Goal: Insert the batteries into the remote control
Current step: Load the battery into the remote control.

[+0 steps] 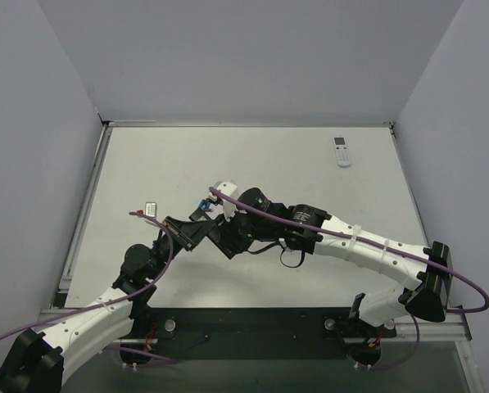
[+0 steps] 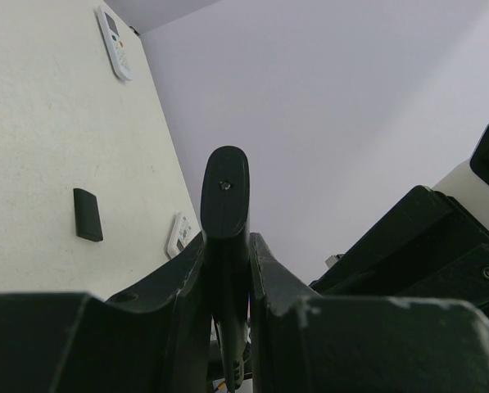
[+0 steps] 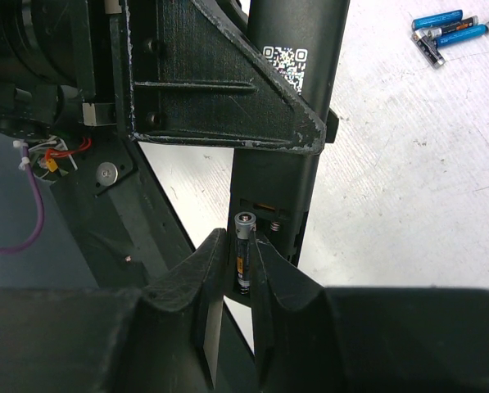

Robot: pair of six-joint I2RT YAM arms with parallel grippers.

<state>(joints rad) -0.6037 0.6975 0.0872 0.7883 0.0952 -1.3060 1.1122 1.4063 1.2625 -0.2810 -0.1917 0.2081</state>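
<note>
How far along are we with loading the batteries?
Done: the left tool grips the remote, with its compartment open. In hand: the right tool holds one battery at the compartment, apparently not yet seated. Left: seat it, then probably fetch another from the spare batteries.

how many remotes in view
3. The black remote is clamped in the left gripper; a white remote with a screen lies far right in the top view; a small white remote shows just left of the black one in the left wrist view.
</note>
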